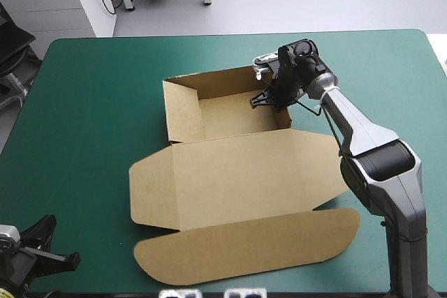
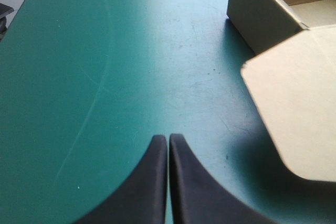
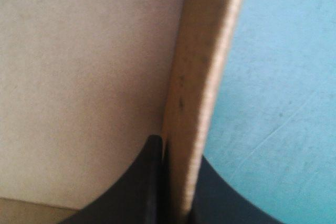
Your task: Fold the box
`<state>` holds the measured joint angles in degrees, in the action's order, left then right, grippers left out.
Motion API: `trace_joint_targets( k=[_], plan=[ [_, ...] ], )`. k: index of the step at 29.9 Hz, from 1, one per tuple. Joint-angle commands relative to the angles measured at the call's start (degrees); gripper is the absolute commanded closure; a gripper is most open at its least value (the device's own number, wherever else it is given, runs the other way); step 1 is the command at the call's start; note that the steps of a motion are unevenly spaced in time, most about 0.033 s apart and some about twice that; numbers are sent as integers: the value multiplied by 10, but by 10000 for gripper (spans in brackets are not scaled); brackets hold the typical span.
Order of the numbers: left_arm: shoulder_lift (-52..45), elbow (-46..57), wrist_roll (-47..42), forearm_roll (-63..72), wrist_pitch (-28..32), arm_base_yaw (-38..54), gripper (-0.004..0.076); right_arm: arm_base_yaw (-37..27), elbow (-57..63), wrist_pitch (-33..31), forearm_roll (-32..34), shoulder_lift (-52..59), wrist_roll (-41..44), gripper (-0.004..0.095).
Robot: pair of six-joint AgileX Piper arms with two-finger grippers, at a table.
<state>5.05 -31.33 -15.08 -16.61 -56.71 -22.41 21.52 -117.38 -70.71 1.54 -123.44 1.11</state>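
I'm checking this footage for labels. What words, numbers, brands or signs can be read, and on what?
None can be read.
The box: plain brown board, no print on its walls or flat lid.
The teal-green cover: no marking.
The left gripper and the right gripper: black fingers, no lettering.

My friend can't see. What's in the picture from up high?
A brown box lies half-built on the teal-green table, tray walls raised at the far end, lid flat nearer. The right gripper pinches the tray's right wall; the left gripper sits at the near left corner.
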Motion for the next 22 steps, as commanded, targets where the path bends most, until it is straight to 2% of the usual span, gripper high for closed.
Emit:
trace_joint_targets(
  k=[1,3,6,17,19,22],
  plan=[
    [6,-11,-4,-7,44,-1,732,-10,-12,-9,94,34,-1,928],
    [6,-11,-4,-8,47,-1,732,-27,-12,-9,128,34,-1,928],
    [6,-11,-4,-8,42,-1,732,-75,-13,-9,138,34,-4,928],
    [6,-11,-4,-6,40,-1,732,-335,-22,-9,136,34,-70,928],
    [6,-11,-4,-4,40,-1,732,-377,-22,-9,119,34,-74,928],
    [6,-11,-4,-3,40,-1,732,-422,-22,-9,59,34,-106,928]
  ],
)
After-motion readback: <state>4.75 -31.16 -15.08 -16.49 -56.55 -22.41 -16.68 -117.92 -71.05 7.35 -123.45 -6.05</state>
